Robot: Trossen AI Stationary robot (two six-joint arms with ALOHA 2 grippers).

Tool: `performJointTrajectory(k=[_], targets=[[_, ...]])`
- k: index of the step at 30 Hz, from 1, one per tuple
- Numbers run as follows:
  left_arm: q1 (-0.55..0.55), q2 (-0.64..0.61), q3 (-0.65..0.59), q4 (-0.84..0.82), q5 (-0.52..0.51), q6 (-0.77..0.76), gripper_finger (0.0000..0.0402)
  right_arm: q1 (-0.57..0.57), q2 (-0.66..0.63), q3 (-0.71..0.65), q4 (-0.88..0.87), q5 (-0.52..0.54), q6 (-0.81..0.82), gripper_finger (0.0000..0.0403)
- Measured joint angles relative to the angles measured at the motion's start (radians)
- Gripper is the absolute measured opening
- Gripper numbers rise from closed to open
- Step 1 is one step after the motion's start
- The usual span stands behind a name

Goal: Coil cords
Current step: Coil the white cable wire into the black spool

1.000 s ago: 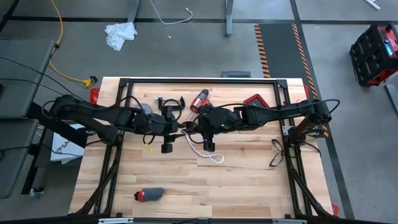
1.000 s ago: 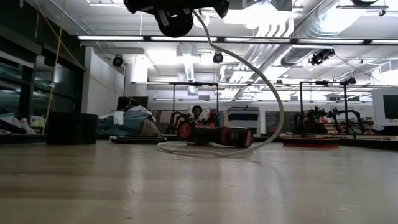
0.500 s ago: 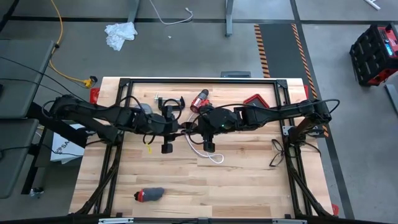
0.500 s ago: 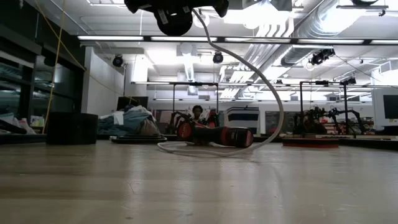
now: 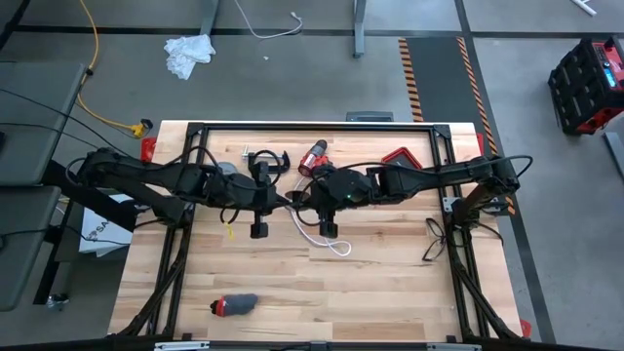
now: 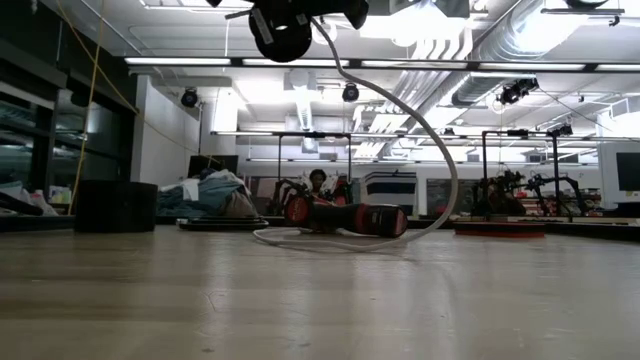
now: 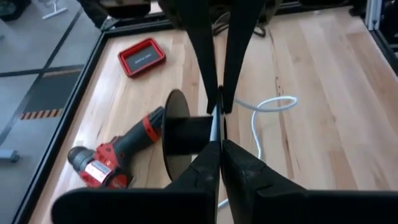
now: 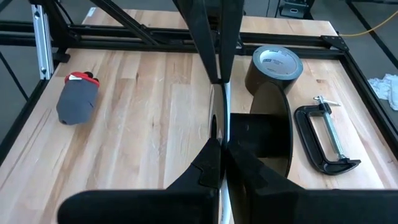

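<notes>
**Pinching one spool between two end effectors**

Spanning one counter, two arms meet mid-counter. One drill, one tape roll, one clamp. Left end effector and right end effector both clench the black spool, the white cord's loop lying just beside them.

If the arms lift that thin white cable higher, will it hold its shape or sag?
Likely sag: in the low view the white cable already droops in a long arc down to the table. Its end lies in loose loops, suggesting little stiffness. Probably light.
</notes>
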Motion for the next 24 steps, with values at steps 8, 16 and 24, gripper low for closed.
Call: performJointTrajectory(k=[8,16,24], targets=[[0.0,0.0,0.0,-0.018,0.027,-0.037,0.008,0.0,0.0,0.0,0.0,-0.001,-0.006,0.0],[0.002,0.0,0.0,-0.019,0.024,-0.037,0.0159,0.0,0.0,0.0,0.0,-0.001,-0.008,0.0],[0.016,0.017,0.0,-0.05,0.067,-0.071,0.0158,0.0,-0.001,0.0,0.001,-0.001,-0.007,0.0]])
